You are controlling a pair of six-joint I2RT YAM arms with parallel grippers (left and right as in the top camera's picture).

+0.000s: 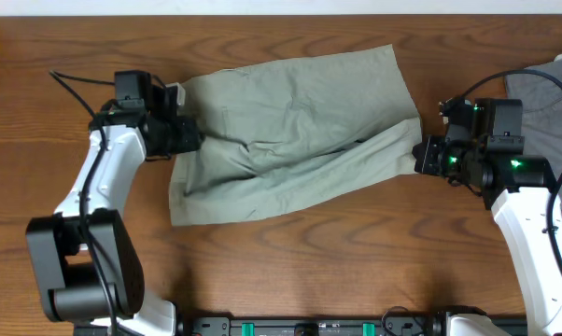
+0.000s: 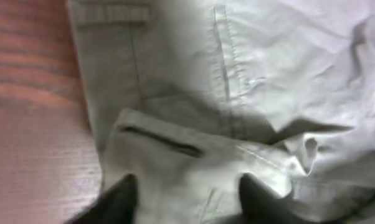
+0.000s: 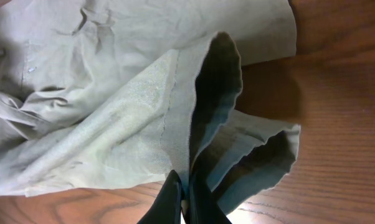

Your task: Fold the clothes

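The clothes, a pair of pale khaki-green shorts (image 1: 290, 131), lie wrinkled across the middle of the wooden table, waistband to the left and legs to the right. My left gripper (image 1: 193, 136) hovers at the waistband end. In the left wrist view this gripper (image 2: 187, 193) is open, its dark fingertips (image 2: 126, 190) apart over the cloth beside the back pocket slit (image 2: 159, 140). My right gripper (image 1: 419, 155) sits at the lower leg's end. In the right wrist view it (image 3: 185, 194) is shut on that leg's hem (image 3: 212, 93), which stands lifted and gaping.
A darker grey garment (image 1: 552, 89) lies at the right edge of the table (image 1: 290, 261), behind my right arm. Bare wood shows in front of and behind the shorts. A black rail (image 1: 309, 327) runs along the near edge.
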